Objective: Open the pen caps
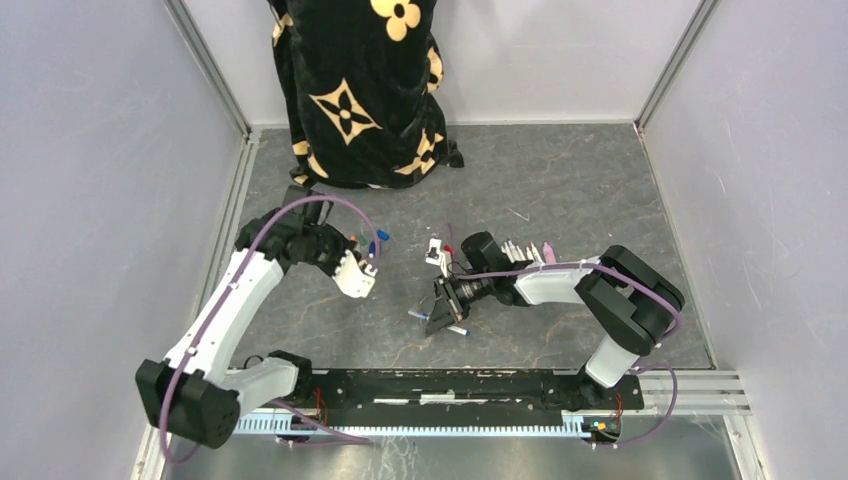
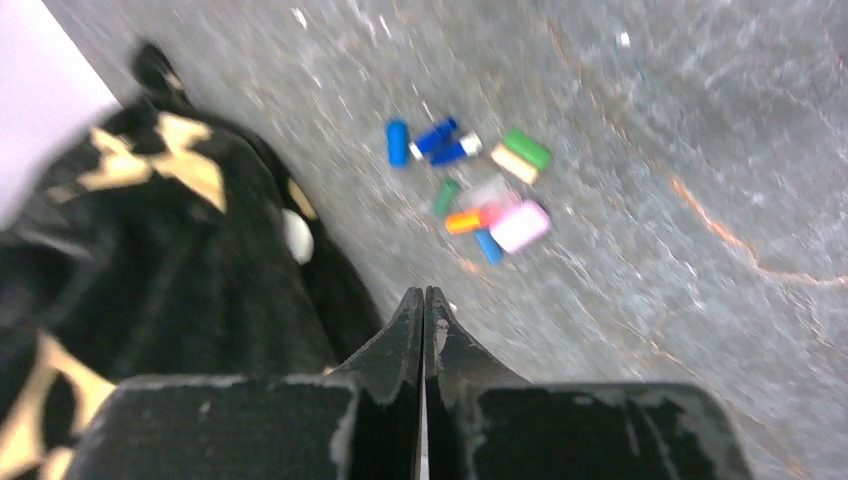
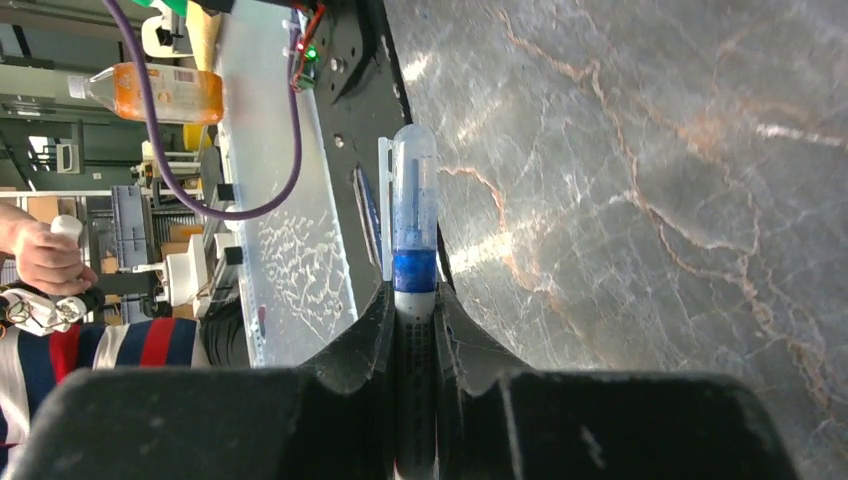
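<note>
Right pincer [image 3: 415, 300]: clamped on pen [image 3: 414, 215] at its blue band, domed end poking out past the fingertips.
Left pincer [image 2: 423, 300]: pressed together, holding nothing, hanging above loose pen caps [image 2: 470, 190].
Step in hand: likely uncapping; bring left pincer across, part it, pinch only the domed end, pull straight along the barrel.
Risk: smooth round plastic, apt to slip under a shallow pinch.
Pen: thin, glossy, see-through tip with blue inside.
Caps: stubby, blue, green, orange, pink, heaped.
Surface [image 2: 650, 120]: hard, grey, rust-veined marbling.
</note>
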Robot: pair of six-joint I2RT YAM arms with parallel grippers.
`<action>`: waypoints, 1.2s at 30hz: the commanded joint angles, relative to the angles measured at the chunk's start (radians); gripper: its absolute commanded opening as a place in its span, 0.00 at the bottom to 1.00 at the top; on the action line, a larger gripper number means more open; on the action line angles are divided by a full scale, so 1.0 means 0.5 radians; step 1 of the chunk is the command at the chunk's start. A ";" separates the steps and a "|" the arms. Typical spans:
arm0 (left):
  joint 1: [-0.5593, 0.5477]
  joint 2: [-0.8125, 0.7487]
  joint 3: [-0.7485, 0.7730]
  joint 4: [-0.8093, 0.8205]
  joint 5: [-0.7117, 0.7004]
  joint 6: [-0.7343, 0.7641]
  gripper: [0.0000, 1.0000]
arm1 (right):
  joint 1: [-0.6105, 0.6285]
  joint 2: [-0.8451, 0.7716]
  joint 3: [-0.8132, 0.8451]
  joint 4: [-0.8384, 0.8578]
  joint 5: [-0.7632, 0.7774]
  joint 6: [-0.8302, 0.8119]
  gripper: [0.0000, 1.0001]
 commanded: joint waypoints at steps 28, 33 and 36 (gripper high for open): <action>-0.826 -0.111 -0.034 -0.005 0.211 -0.749 0.55 | 0.109 0.395 0.769 0.919 -0.156 0.695 0.00; -0.883 -0.102 -0.022 0.016 0.133 -0.709 0.32 | 0.110 0.421 0.807 0.923 -0.147 0.705 0.00; -0.902 -0.089 0.002 0.028 0.130 -0.701 0.12 | 0.109 0.420 0.821 0.828 -0.112 0.638 0.03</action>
